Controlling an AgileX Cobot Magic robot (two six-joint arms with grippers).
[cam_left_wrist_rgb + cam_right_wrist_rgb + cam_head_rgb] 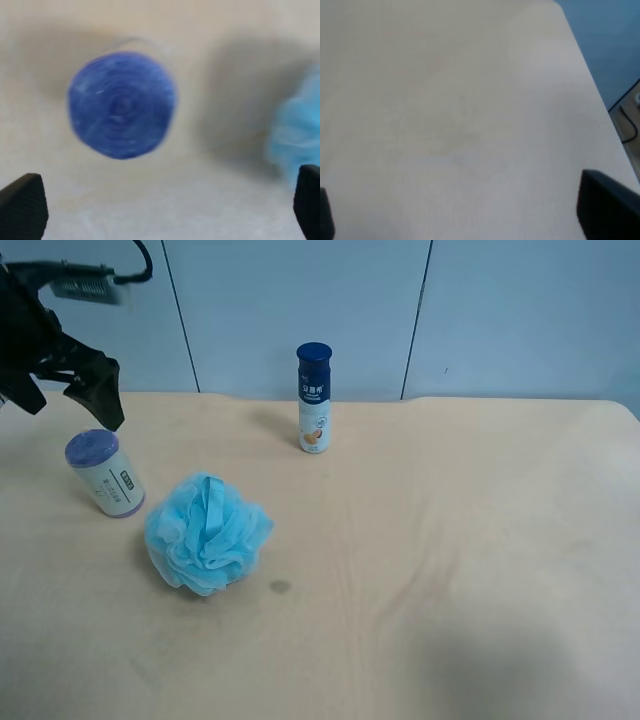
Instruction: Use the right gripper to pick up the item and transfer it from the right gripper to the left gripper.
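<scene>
While the item (106,473) stands upright at the left of the exterior high frame, resting on the tabletop (420,540) just beside a blue bath pouf (207,533), the left gripper (85,390) hangs above it at upper left, fingers spread wide and empty. A navy-capped bottle (314,398) stands upper centre. The right gripper (470,220), seen only in its wrist view, is apart over bare tabletop.
</scene>
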